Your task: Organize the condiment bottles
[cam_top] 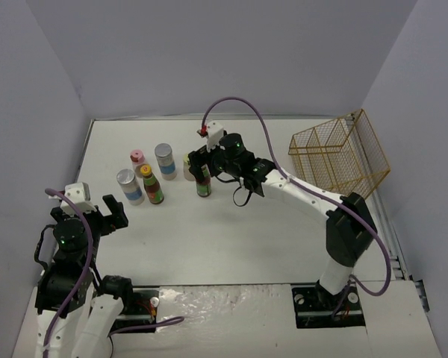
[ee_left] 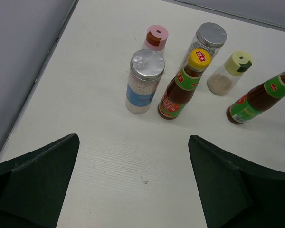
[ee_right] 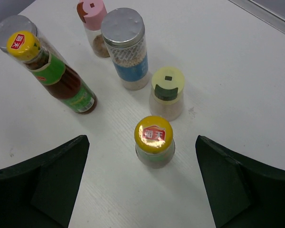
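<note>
We see the right gripper (cam_top: 200,168) stretched out to the middle of the white table (cam_top: 231,239), where it hangs over one dark bottle with a yellow cap (ee_right: 154,137). In the right wrist view its fingers (ee_right: 52,183) stand wide apart, one on each side of this bottle, and they do not touch it, so this gripper holds nothing. Just beyond this bottle stands the yellow-green-capped shaker (ee_right: 167,92), and beyond that a silver-lidded jar (ee_right: 127,47) with a blue label. The pink-capped shaker (ee_right: 91,23) stands near this jar, further away. The other dark bottle (ee_right: 57,71), with a green and red label, is to the left in this view, and just beside it is the second silver-lidded jar (ee_right: 7,28), partly hidden. All six bottles stand upright in the left half of the table. The left gripper (ee_left: 133,142) hovers near this group and touches none of them, with its jaws wide open and empty. A gold wire basket (cam_top: 373,160) sits on the far right side.
</note>
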Action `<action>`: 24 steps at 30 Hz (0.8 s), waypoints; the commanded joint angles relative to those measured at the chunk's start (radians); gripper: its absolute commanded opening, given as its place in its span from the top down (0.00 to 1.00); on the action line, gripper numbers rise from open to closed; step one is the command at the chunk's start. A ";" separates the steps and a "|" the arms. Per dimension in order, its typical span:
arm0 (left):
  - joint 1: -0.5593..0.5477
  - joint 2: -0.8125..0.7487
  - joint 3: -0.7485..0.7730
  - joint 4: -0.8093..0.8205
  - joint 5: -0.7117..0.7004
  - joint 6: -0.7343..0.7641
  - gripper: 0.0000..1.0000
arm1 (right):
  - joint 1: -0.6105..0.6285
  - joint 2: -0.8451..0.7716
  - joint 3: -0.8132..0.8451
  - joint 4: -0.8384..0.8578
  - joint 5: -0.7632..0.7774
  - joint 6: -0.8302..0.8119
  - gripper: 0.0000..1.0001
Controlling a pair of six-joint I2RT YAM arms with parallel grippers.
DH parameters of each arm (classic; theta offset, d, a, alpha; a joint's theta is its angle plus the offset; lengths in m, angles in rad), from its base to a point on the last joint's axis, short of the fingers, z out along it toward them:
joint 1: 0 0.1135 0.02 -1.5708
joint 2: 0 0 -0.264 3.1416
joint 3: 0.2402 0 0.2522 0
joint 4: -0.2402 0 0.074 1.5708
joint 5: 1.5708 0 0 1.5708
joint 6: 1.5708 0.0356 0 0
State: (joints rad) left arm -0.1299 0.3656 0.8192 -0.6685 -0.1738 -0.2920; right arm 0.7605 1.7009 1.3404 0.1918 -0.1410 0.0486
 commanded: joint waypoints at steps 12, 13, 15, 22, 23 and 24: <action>-0.004 0.041 0.006 0.054 0.000 -0.002 0.03 | 0.013 0.168 0.062 0.188 0.033 -0.028 0.38; -0.004 0.043 0.006 0.055 0.001 -0.002 0.03 | 0.012 0.168 0.053 0.196 0.038 -0.027 0.42; -0.004 0.044 0.005 0.055 0.002 -0.003 0.03 | 0.011 0.157 0.031 0.221 0.051 -0.026 0.51; -0.004 0.044 0.005 0.055 0.004 -0.001 0.03 | 0.004 0.100 0.009 0.224 0.106 -0.039 0.84; -0.004 0.044 0.006 0.055 0.005 -0.001 0.03 | 0.004 0.082 0.003 0.219 0.119 -0.039 0.90; -0.004 0.044 0.006 0.055 0.005 -0.001 0.03 | 0.002 0.060 -0.001 0.213 0.127 -0.039 0.95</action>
State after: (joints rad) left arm -0.1299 0.3836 0.8185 -0.6689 -0.1738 -0.2916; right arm 0.7673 1.8902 1.3486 0.3327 -0.0843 0.0202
